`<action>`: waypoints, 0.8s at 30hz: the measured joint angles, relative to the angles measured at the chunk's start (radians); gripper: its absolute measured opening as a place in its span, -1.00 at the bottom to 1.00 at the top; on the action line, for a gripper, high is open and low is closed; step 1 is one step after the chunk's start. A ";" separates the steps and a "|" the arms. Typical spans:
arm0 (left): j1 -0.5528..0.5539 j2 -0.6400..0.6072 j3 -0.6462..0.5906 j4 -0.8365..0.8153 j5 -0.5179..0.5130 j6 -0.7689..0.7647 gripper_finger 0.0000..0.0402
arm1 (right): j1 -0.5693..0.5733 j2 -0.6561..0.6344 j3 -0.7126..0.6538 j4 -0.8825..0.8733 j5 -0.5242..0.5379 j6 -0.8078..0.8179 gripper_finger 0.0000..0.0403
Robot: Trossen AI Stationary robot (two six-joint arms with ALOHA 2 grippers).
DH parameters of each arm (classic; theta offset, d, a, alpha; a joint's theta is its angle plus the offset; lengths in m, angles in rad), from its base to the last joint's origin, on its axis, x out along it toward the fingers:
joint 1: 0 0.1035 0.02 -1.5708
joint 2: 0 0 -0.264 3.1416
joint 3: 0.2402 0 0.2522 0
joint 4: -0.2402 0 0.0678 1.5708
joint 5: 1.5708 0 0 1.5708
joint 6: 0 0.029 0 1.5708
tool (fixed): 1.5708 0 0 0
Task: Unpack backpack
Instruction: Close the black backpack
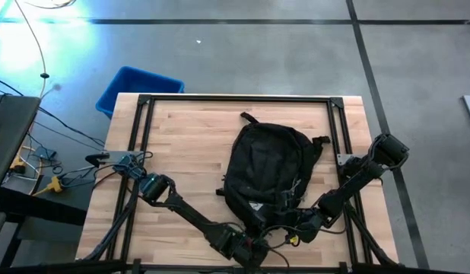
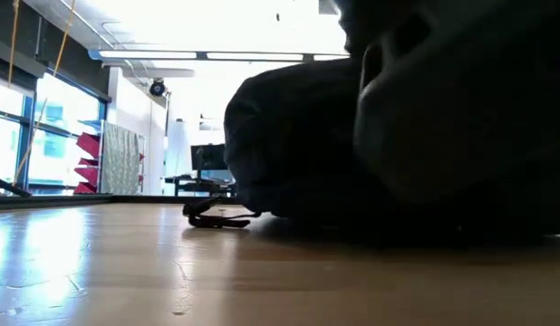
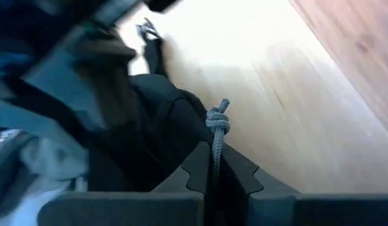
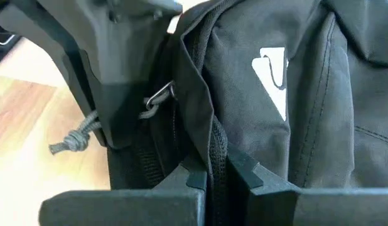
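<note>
Fingers (image 3: pixel 200 169) of the left gripper (image 3: pixel 216 179) are pinching a knotted grey zipper cord (image 3: pixel 217 125) beside the backpack (image 3: pixel 156 132). Right wrist: the right gripper (image 4: pixel 216 172) is clamping a zippered fold of fabric. High view: both grippers are meeting at the backpack's (image 1: pixel 265 164) near end on the wooden table (image 1: pixel 189 144).

backpack (image 1: pixel 267 171) contents hidden, low view mostly blocked, grippers' tips obscured

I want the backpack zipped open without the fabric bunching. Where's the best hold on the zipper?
Grip the knotted grey pull cord, coming from the table's near edge, where the backpack ends. It sticks out free of the fabric. The left tool is shut on it; the right tool pinches the zipper seam.
</note>
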 joint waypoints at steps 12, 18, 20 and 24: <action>-0.026 -0.006 0.008 -0.082 -0.089 -0.132 -1.00 | -0.002 0.001 0.002 -0.001 -0.021 -0.029 -0.95; -0.008 -0.010 0.010 -0.098 -0.025 -0.167 -1.00 | 0.024 -0.020 0.006 0.001 -0.097 -0.114 -0.56; -0.006 -0.010 0.010 -0.112 -0.020 -0.185 -1.00 | 0.045 -0.020 0.026 -0.007 -0.119 -0.129 -0.36; -0.006 -0.012 0.012 -0.121 -0.030 -0.208 -1.00 | 0.107 -0.012 0.051 -0.007 -0.131 -0.219 0.00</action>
